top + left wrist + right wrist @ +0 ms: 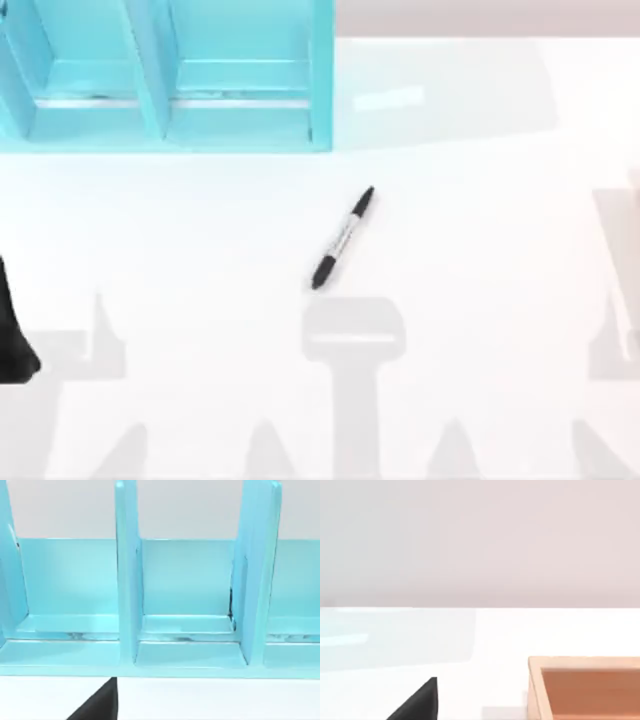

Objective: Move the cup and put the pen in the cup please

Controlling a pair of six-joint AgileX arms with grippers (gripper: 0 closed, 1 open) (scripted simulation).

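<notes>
The pen point(342, 239), a slim black marker with a grey-white labelled middle barrel, lies flat on the white table near its centre, alone and untouched. It rests diagonally, one black end toward 1 o'clock, the other toward 7 o'clock.

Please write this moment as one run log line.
pen: flat on table, untouched | left arm: table's left edge | blue shelf: back left

1. The white table point(480, 250) carries everything.
2. A light blue compartment shelf point(165, 75) stands on it toward eleven o'clock.
3. The pen point(343, 238) lies flat near the centre, slanting from one o'clock toward seven.
4. A shallow wooden box point(585, 687) rests on it too.
</notes>
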